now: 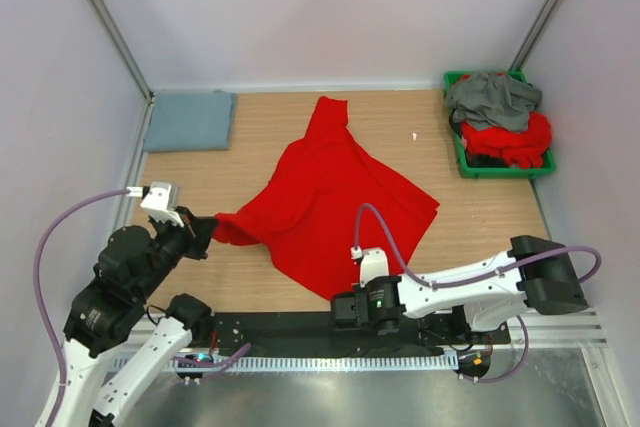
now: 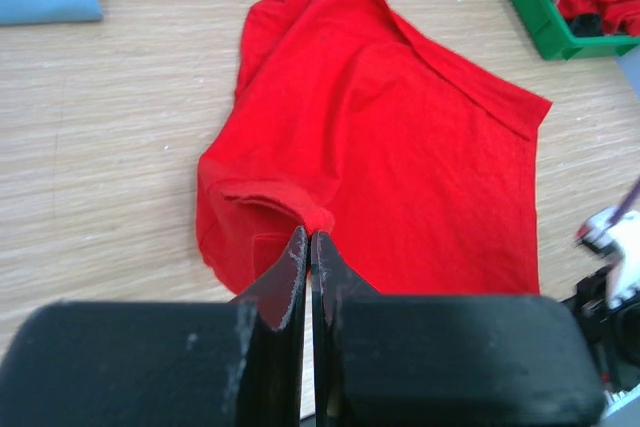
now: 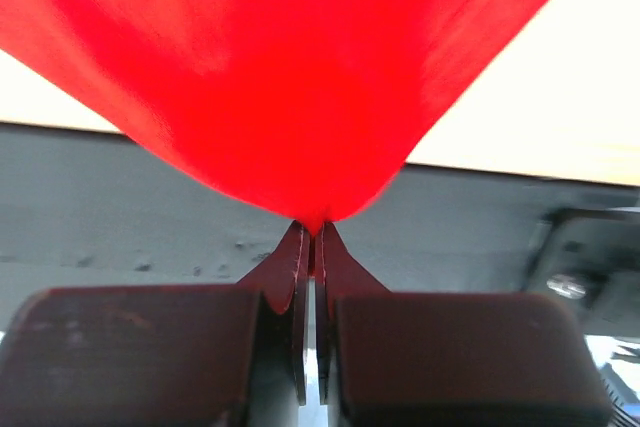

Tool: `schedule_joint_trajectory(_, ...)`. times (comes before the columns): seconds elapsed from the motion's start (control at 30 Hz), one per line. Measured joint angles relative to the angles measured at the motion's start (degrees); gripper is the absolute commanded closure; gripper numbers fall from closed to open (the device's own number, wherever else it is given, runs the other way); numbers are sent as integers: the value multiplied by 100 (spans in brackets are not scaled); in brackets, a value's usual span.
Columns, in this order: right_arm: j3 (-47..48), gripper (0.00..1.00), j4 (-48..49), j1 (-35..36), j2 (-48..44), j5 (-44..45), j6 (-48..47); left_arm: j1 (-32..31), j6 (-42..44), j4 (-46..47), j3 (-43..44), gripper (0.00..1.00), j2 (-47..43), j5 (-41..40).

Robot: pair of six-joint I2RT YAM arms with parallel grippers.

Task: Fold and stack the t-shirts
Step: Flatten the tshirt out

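Note:
A bright red t-shirt (image 1: pixel 335 187) lies spread and rumpled in the middle of the table, one sleeve pointing to the back. My left gripper (image 1: pixel 208 229) is shut on its left sleeve end; in the left wrist view (image 2: pixel 310 235) the tips pinch a red fold of the shirt (image 2: pixel 400 147). My right gripper (image 1: pixel 338 305) is shut on the shirt's near corner at the table's front edge; in the right wrist view (image 3: pixel 312 232) red cloth (image 3: pixel 290 67) fans out from the tips. A folded blue-grey t-shirt (image 1: pixel 190 120) lies at the back left.
A green bin (image 1: pixel 460 152) at the back right holds a dark grey shirt (image 1: pixel 495 99) on top of red shirts (image 1: pixel 515 139). Side walls stand close on both sides. A black rail (image 1: pixel 280 329) runs along the table's near edge.

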Motion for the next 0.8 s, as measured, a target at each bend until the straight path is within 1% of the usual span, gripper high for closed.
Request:
schedule_joint_trajectory(0.1, 787, 99, -861, -26, -151, 586, -9, 0, 9, -238, 404, 100, 273, -105)
schedule_joint_trajectory(0.17, 1722, 99, -1421, -81, -254, 1088, -70, 0, 48, -417, 933, 100, 553, -179)
schedule_joint_trajectory(0.27, 3359, 99, -1860, -157, -363, 2015, -352, 0, 177, -562, 1952, 100, 1023, -280)
schedule_joint_trajectory(0.37, 5115, 99, -1954, -201, -376, 3040, -1217, 0, 415, -603, 3176, 100, 1526, -358)
schedule_joint_trajectory(0.4, 5571, 99, -2011, -205, -374, 3294, -1502, 0, 525, -592, 3626, 100, 1703, -382)
schedule_joint_trajectory(0.5, 7099, 99, -2039, -205, -426, 4094, -2903, 0, 817, -599, 4833, 100, 2111, -398)
schedule_joint_trajectory(0.57, 7530, 99, -1635, -205, -713, 4424, -4017, 0, 988, -592, 5657, 100, 2382, -402)
schedule_joint_trajectory(0.67, 7569, 99, -728, -205, -1419, 4610, -5552, 0, 1228, -476, 6588, 100, 2614, -404)
schedule_joint_trajectory(0.73, 7532, 99, -70, -205, -1873, 4603, -6426, 0, 1357, -330, 6979, 100, 2660, -358)
schedule_joint_trajectory(0.8, 7497, 99, 459, -205, -2304, 4553, -7090, 0, 1449, -92, 7208, 100, 2662, -264)
